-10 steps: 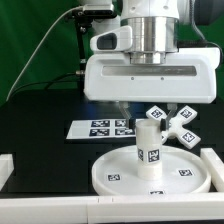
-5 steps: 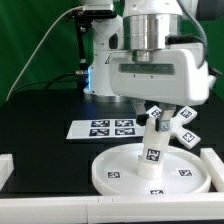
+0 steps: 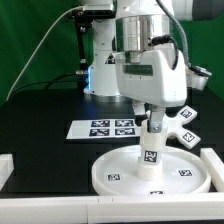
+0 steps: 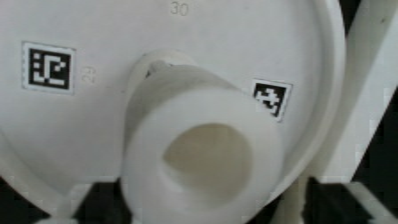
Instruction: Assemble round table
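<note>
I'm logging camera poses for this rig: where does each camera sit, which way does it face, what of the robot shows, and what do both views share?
Exterior view: off the arm, facing the robot across the table, angled slightly down; shows the arm and end effector at the top of the leg.
Wrist view: on the wrist, looking down onto the leg's open top; the gripper's two fingertips show at the bottom edge.
Shared: the leg standing on the round disc, plus its tags.
</note>
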Motion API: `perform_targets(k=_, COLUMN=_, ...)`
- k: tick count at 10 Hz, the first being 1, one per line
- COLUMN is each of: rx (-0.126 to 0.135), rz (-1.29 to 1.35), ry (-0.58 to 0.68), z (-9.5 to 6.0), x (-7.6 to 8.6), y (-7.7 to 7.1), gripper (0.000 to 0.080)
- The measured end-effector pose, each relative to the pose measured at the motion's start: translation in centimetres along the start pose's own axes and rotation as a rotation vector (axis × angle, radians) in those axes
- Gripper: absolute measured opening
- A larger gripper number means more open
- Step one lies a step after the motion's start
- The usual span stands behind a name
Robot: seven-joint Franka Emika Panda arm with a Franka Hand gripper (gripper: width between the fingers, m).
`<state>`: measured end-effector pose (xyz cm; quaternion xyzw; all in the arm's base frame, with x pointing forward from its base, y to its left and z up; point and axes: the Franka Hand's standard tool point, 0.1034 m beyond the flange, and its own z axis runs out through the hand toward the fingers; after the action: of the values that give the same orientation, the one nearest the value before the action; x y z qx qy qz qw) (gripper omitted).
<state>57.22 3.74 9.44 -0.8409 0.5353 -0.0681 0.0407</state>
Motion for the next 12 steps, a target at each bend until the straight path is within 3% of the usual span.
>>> perform_targets(k=2, rx=-0.034, rz=-0.37, ry=-0.017, z=0.4, x=-1.1, y=0.2, gripper=0.064)
perform_targets(k=3, rx=-0.039, rz=-0.467, ry=-0.026, z=0.6, x=-1.6, y=0.5, gripper=0.0647)
perform_targets(k=7, rx=-0.038, rz=-0.756, ry=-0.013, z=0.8, x=-1.0, y=0.7, gripper=0.0649)
perform_targets(k=9, rx=-0.051, rz=-0.794, ry=0.005, z=1.9, x=-0.3, y=1.5, gripper=0.0649)
perform_targets(k=11, rx=-0.046, rz=-0.761, ry=0.007, z=1.7, x=-0.4, y=1.3, gripper=0.0403)
perform_targets(k=12, rx=-0.045, rz=-0.722, ry=0.007, z=1.7, x=-0.4, y=1.3, gripper=0.0403)
